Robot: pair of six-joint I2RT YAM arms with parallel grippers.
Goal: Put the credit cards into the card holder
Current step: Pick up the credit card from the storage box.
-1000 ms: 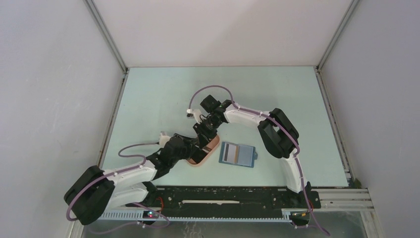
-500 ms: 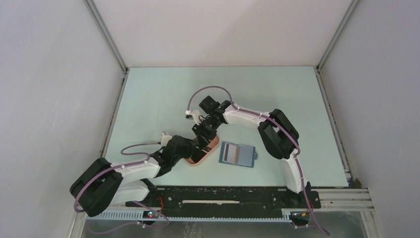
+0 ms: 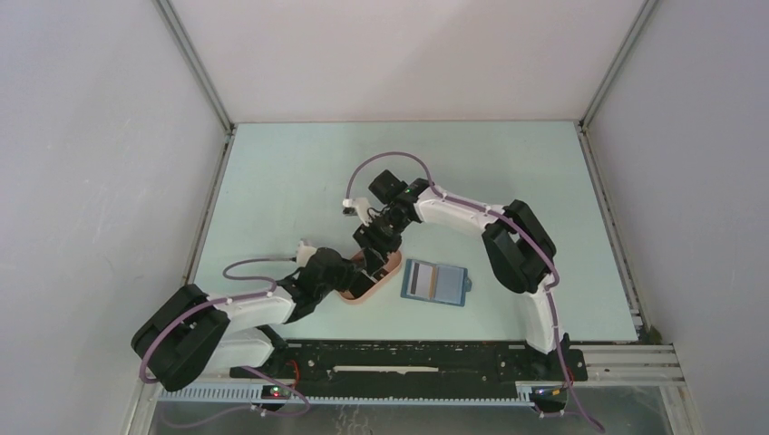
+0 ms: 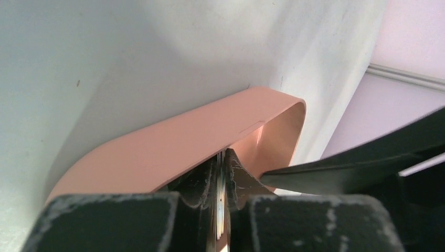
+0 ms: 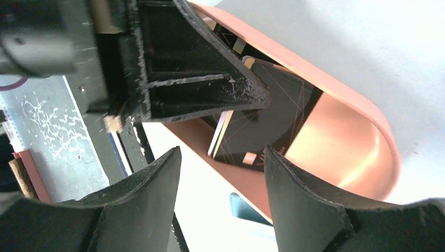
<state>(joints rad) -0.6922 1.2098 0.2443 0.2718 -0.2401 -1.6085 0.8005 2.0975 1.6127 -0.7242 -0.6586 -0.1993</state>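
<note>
A stack of black credit cards (image 5: 267, 121) stands tilted inside the pink oval tray (image 5: 357, 152). My left gripper (image 4: 223, 197) is shut on the cards' edges, and its black fingers (image 5: 199, 89) reach into the tray (image 3: 367, 294) from the near left (image 3: 354, 270). My right gripper (image 5: 221, 155) hangs open just above the same cards, touching nothing; from above it sits over the tray's far end (image 3: 379, 252). The blue card holder (image 3: 449, 285) lies open right of the tray, a whitish-grey card with a dark stripe (image 3: 419, 281) lying on its left half.
The tray's pink wall (image 4: 199, 142) fills the left wrist view, with a black finger of the right gripper (image 4: 357, 168) close on the right. A corner of the card holder (image 5: 246, 210) shows below the tray. Grey walls enclose the pale green table (image 3: 290, 181).
My left gripper has closed onto the cards in the tray. My right gripper has opened, letting the cards go, and its elbow has shifted right.
</note>
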